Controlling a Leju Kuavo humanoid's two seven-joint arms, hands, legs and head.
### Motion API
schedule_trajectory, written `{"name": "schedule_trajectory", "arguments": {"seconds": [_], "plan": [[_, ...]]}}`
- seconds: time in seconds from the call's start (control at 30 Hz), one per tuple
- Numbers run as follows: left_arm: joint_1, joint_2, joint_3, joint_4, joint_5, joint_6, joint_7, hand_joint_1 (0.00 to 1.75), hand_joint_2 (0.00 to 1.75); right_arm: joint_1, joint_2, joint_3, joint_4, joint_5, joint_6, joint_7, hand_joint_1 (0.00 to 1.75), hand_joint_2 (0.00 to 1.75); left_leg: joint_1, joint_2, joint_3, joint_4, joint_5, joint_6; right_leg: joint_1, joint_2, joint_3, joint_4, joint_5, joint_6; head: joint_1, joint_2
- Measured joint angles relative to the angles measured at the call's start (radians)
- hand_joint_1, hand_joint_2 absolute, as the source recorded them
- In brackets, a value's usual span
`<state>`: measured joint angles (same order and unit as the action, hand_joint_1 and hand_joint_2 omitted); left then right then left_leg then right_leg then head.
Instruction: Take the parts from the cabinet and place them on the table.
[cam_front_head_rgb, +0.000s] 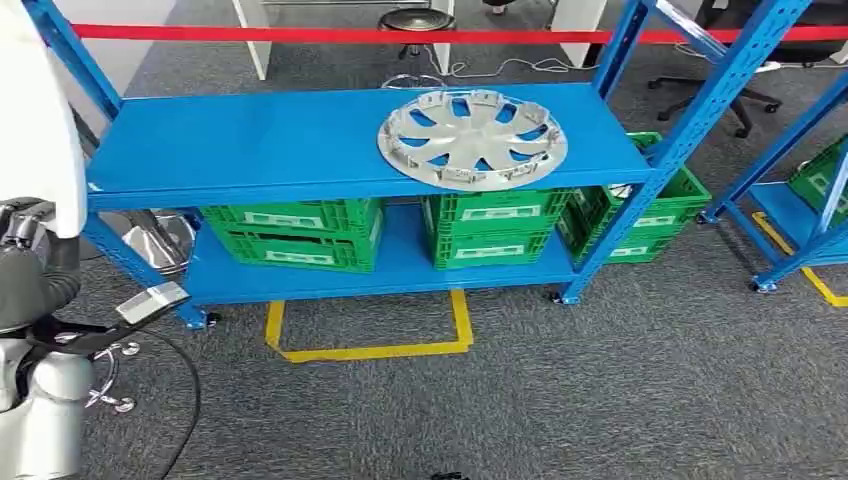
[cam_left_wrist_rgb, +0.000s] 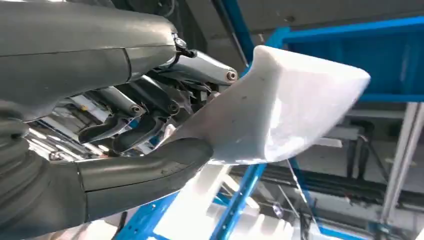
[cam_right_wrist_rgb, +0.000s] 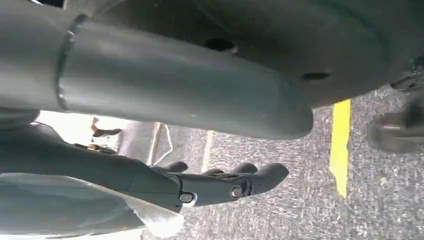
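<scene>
Left hand (cam_left_wrist_rgb: 150, 125) grips white part (cam_left_wrist_rgb: 280, 115); right hand (cam_right_wrist_rgb: 225, 185) fingers extended, empty; no legible writing.

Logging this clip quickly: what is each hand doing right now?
Left hand: holding a white part.
Right hand: fingers extended, nothing visibly gripped; open.

A wheel cover (cam_front_head_rgb: 472, 138) is laid on the rack's top shelf (cam_front_head_rgb: 270, 140), right of centre; four crates (cam_front_head_rgb: 296, 233) are set on the lower shelf, two more at right on the floor; tape (cam_front_head_rgb: 370, 348) is laid before the rack, lower centre.
</scene>
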<state>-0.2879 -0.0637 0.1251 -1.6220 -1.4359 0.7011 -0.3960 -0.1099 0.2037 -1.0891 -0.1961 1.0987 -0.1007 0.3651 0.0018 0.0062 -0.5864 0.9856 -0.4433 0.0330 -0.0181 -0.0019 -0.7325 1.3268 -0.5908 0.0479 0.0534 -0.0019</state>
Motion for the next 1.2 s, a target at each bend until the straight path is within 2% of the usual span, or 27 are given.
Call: {"name": "schedule_trajectory", "arguments": {"seconds": [0.03, 0.07, 0.1, 0.17, 0.2, 0.27, 0.3, 0.33, 0.37, 0.43, 0.47, 0.53, 0.6, 0.63, 0.67, 0.8, 0.83, 0.87, 0.9, 0.93, 0.97, 1.0, 1.03, 1.1, 1.13, 1.17, 1.2], "plan": [[0.000, 0.001, 0.000, 0.003, 0.000, 0.000, 0.000, 1.75, 1.75, 0.000, 0.000, 0.000, 0.000, 0.000, 0.000, 0.000, 0.00, 0.00, -0.002, 0.000, -0.016, 0.001, 0.012, -0.001, 0.000, 0.000, 0.029, -0.016, 0.038, -0.004, 0.000, 0.000], [0.000, 0.001, -0.001, 0.005, 0.000, 0.000, 0.000, 1.75, 1.75, -0.001, 0.000, 0.000, 0.000, 0.000, -0.003, 0.000, 0.00, 0.00, -0.005, 0.000, -0.030, 0.001, 0.023, -0.003, 0.003, 0.000, 0.079, -0.068, 0.075, -0.011, 0.000, 0.000], [0.000, 0.002, -0.001, 0.006, 0.000, 0.000, 0.001, 1.75, 1.75, -0.003, 0.000, 0.000, 0.000, 0.001, -0.003, -0.001, 0.00, 0.00, -0.006, 0.000, -0.040, 0.001, 0.035, -0.005, 0.006, 0.001, 0.146, -0.154, 0.089, -0.020, 0.000, 0.000], [-0.001, 0.003, -0.001, 0.006, 0.003, 0.000, 0.004, 1.75, 1.75, -0.006, 0.000, 0.000, 0.000, 0.003, -0.006, -0.004, 0.00, 0.00, -0.012, -0.001, -0.053, 0.007, 0.051, -0.013, 0.016, 0.003, 0.291, -0.349, 0.040, -0.034, 0.002, 0.000], [0.000, 0.005, -0.001, 0.006, 0.008, 0.000, 0.006, 1.75, 1.75, -0.009, 0.002, 0.000, 0.000, 0.005, -0.006, -0.006, 0.00, 0.00, -0.012, 0.001, -0.057, 0.007, 0.063, -0.019, 0.012, 0.003, 0.303, -0.379, 0.024, -0.029, -0.002, 0.000], [0.001, 0.009, 0.000, 0.008, 0.015, 0.000, 0.006, 1.75, 1.75, -0.008, 0.007, 0.000, 0.000, 0.008, -0.008, -0.010, 0.00, 0.00, -0.007, 0.001, -0.059, -0.001, 0.085, -0.030, 0.019, 0.005, 0.279, -0.369, 0.036, -0.036, 0.000, 0.000], [0.004, 0.014, 0.000, 0.009, 0.021, 0.000, 0.005, 1.75, 1.75, -0.007, 0.012, 0.000, 0.001, 0.010, -0.010, -0.010, 0.00, 0.00, -0.007, -0.001, -0.065, 0.001, 0.083, -0.037, 0.011, -0.001, 0.272, -0.375, 0.053, -0.048, 0.001, 0.000], [0.007, 0.017, 0.001, 0.009, 0.026, 0.000, -0.001, 1.75, 1.75, -0.008, 0.013, 0.000, 0.001, 0.013, -0.013, -0.010, 0.00, 0.00, -0.004, -0.003, -0.071, 0.017, 0.041, -0.045, 0.012, -0.005, 0.263, -0.375, 0.062, -0.057, -0.001, 0.000], [0.009, 0.020, 0.003, 0.010, 0.034, 0.000, -0.012, 1.75, 1.75, -0.008, 0.016, 0.000, 0.001, 0.014, -0.016, -0.011, 0.00, 0.00, -0.002, -0.003, -0.082, 0.064, -0.023, -0.050, 0.013, -0.008, 0.250, -0.375, 0.072, -0.065, -0.002, 0.000], [0.014, 0.024, 0.013, 0.012, 0.045, 0.000, -0.031, 1.75, 1.75, -0.009, 0.021, 0.000, 0.001, 0.017, -0.020, -0.012, 0.00, 0.00, 0.002, -0.003, -0.115, 0.225, -0.142, -0.061, 0.015, -0.009, 0.230, -0.373, 0.099, -0.070, -0.004, 0.000], [0.018, 0.025, 0.021, 0.013, 0.053, 0.000, -0.044, 1.75, 1.75, -0.009, 0.024, 0.000, 0.001, 0.017, -0.022, -0.012, 0.00, 0.00, 0.003, -0.003, -0.123, 0.293, -0.161, -0.063, 0.016, -0.009, 0.211, -0.370, 0.113, -0.070, -0.004, 0.000], [0.024, 0.025, 0.035, 0.016, 0.060, 0.000, -0.060, 1.75, 1.75, -0.009, 0.027, 0.000, 0.001, 0.018, -0.023, -0.012, 0.00, 0.00, 0.003, -0.003, -0.091, 0.311, -0.109, -0.064, 0.016, -0.009, 0.171, -0.359, 0.134, -0.065, -0.005, 0.000], [0.025, 0.025, 0.045, 0.017, 0.065, 0.000, -0.080, 1.75, 1.75, -0.010, 0.032, 0.000, 0.001, 0.018, -0.023, -0.009, 0.00, 0.00, 0.003, -0.003, 0.009, 0.176, -0.049, -0.059, 0.016, -0.010, 0.136, -0.340, 0.146, -0.059, -0.005, 0.000], [0.025, 0.024, 0.052, 0.017, 0.067, 0.000, -0.088, 1.75, 1.75, -0.011, 0.034, 0.000, 0.001, 0.018, -0.024, -0.009, 0.00, 0.00, 0.003, -0.003, 0.072, 0.086, -0.052, -0.055, 0.016, -0.010, 0.125, -0.331, 0.151, -0.055, -0.005, 0.000], [0.024, 0.024, 0.057, 0.017, 0.068, 0.000, -0.093, 1.75, 1.75, -0.013, 0.035, 0.000, 0.001, 0.018, -0.024, -0.008, 0.00, 0.00, -0.001, -0.003, 0.119, 0.007, -0.085, -0.048, 0.022, -0.008, 0.112, -0.320, 0.156, -0.050, -0.006, 0.000], [0.027, 0.021, 0.076, 0.020, 0.073, 0.001, -0.111, 1.75, 1.75, -0.012, 0.040, 0.000, 0.001, 0.018, -0.027, -0.006, 0.00, 0.00, -0.004, -0.002, 0.088, -0.003, -0.063, -0.018, 0.021, -0.007, 0.097, -0.327, 0.196, -0.026, -0.005, 0.000], [0.025, 0.014, 0.079, 0.022, 0.076, 0.000, -0.119, 1.75, 1.75, -0.013, 0.040, 0.000, 0.001, 0.018, -0.027, -0.005, 0.00, 0.00, 0.000, 0.003, 0.079, -0.005, -0.049, -0.011, 0.017, -0.001, 0.087, -0.315, 0.166, -0.023, -0.009, 0.000], [0.024, 0.011, 0.083, 0.023, 0.078, 0.000, -0.125, 1.75, 1.75, -0.013, 0.041, 0.000, 0.001, 0.019, -0.029, -0.003, 0.00, 0.00, 0.002, 0.002, 0.060, -0.005, -0.035, -0.001, 0.016, -0.001, 0.065, -0.274, 0.100, -0.018, -0.003, 0.000], [0.026, 0.009, 0.088, 0.026, 0.081, 0.000, -0.129, 1.75, 1.75, -0.013, 0.042, 0.000, 0.001, 0.019, -0.029, -0.003, 0.00, 0.00, 0.002, 0.002, 0.043, -0.005, -0.022, 0.000, 0.014, -0.001, 0.048, -0.207, 0.032, -0.013, 0.000, 0.000], [0.026, 0.006, 0.092, 0.027, 0.082, 0.000, -0.132, 1.75, 1.75, -0.013, 0.042, 0.001, 0.001, 0.019, -0.030, -0.003, 0.00, 0.00, 0.001, 0.002, 0.028, -0.004, -0.009, 0.001, 0.014, -0.001, 0.034, -0.135, -0.014, -0.010, -0.002, 0.000], [0.027, 0.003, 0.096, 0.030, 0.082, 0.000, -0.134, 1.75, 1.75, -0.014, 0.042, 0.000, 0.001, 0.019, -0.031, -0.003, 0.00, 0.00, 0.001, 0.002, 0.008, -0.002, 0.006, 0.000, 0.014, -0.001, 0.020, -0.056, -0.045, -0.007, 0.000, 0.000], [0.029, 0.002, 0.097, 0.031, 0.083, 0.000, -0.134, 1.75, 1.75, -0.015, 0.042, 0.000, 0.001, 0.019, -0.031, -0.003, 0.00, 0.00, 0.001, 0.002, -0.009, -0.001, 0.019, -0.002, 0.014, -0.001, 0.020, -0.014, -0.038, -0.007, 0.000, 0.000], [0.030, 0.000, 0.101, 0.034, 0.083, 0.000, -0.135, 1.75, 1.75, -0.015, 0.042, 0.000, 0.001, 0.019, -0.031, -0.003, 0.00, 0.00, 0.001, 0.002, -0.027, 0.000, 0.031, -0.004, 0.014, -0.001, 0.040, -0.012, -0.004, -0.007, 0.000, 0.000], [0.031, -0.002, 0.104, 0.036, 0.084, 0.000, -0.136, 1.75, 1.75, -0.016, 0.042, 0.001, 0.001, 0.019, -0.031, -0.003, 0.00, 0.00, 0.001, 0.002, -0.056, 0.002, 0.057, -0.009, 0.014, -0.001, 0.135, -0.118, 0.074, -0.014, 0.000, 0.000], [0.030, -0.002, 0.106, 0.036, 0.085, 0.000, -0.137, 1.75, 1.75, -0.019, 0.042, 0.001, 0.001, 0.019, -0.031, -0.003, 0.00, 0.00, 0.000, 0.001, -0.067, 0.004, 0.067, -0.012, 0.015, 0.001, 0.198, -0.201, 0.075, -0.018, 0.000, 0.000], [0.031, -0.002, 0.108, 0.036, 0.085, 0.001, -0.138, 1.75, 1.75, -0.022, 0.042, 0.002, 0.001, 0.019, -0.032, -0.003, 0.00, 0.00, -0.004, 0.000, -0.076, 0.006, 0.077, -0.019, 0.018, 0.002, 0.285, -0.313, 0.039, -0.022, 0.001, 0.000], [0.030, -0.002, 0.110, 0.036, 0.087, 0.001, -0.138, 1.75, 1.75, -0.025, 0.042, 0.002, 0.001, 0.019, -0.032, -0.003, 0.00, 0.00, -0.005, 0.002, -0.081, 0.008, 0.089, -0.023, 0.018, 0.004, 0.324, -0.386, 0.014, -0.027, -0.001, 0.000]]}}
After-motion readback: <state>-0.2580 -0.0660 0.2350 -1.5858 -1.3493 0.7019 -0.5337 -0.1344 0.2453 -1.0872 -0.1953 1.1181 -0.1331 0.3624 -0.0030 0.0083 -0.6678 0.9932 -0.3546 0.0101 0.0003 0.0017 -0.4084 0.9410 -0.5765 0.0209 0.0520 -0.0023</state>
